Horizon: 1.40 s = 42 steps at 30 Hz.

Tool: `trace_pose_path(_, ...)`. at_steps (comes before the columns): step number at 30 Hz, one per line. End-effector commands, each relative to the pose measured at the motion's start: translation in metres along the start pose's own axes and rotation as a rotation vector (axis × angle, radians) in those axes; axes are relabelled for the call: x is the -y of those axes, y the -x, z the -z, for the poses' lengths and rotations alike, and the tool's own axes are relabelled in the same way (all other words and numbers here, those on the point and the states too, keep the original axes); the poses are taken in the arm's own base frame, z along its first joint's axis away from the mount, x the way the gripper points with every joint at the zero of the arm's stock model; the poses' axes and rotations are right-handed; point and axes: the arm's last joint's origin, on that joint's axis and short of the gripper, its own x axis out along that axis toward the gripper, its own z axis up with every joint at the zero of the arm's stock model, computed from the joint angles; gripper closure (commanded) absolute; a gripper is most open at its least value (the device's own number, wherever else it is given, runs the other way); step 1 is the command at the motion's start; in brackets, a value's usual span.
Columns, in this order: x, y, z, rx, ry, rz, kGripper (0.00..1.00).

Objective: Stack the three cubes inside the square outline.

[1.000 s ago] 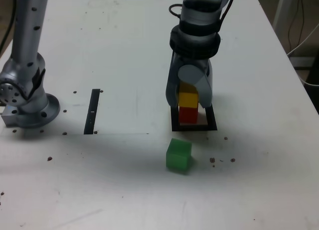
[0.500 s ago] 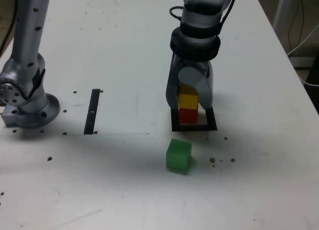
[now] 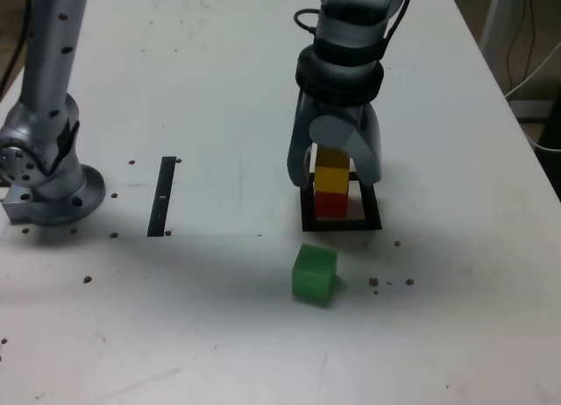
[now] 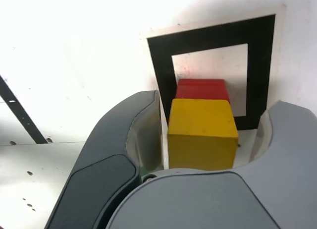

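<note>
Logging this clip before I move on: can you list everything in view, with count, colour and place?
yellow cube: 1, yellow, on top of the red cube, between the open jaws
red cube: 1, red, inside the square outline, under the yellow one
green cube: 1, green, on the table in front of the outline, apart from the stack
square outline: 1, black border with white centre, flat on the table
black strip: 1, black, to the exterior view's left of the outline
table: 1, white, with dark specks
cables: white, off the table at the exterior view's right
arm base: 1, silver, exterior view's left
gripper: 1, grey, open around the stack
</note>
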Motion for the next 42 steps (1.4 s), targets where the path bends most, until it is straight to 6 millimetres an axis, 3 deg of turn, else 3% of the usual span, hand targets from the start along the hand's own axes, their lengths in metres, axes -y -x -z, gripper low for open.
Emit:
trace_pose_path(1,-0.001,0.007,0.005,0.019,0.01,-0.009,0.01)
trace_pose_path(10,-0.001,0.012,0.01,0.027,0.014,-0.008,0.01)
trace_pose_path(14,0.003,0.023,0.018,0.063,0.006,0.005,0.01)
trace_pose_path(19,0.018,0.05,0.045,0.107,-0.016,0.005,0.0)
trace_pose_path(25,0.052,0.073,0.076,0.12,-0.025,-0.007,0.0)
trace_pose_path(32,0.088,0.058,0.074,0.115,-0.043,-0.016,0.0)
trace_pose_path(42,0.141,0.029,0.052,0.084,-0.125,-0.029,0.0)
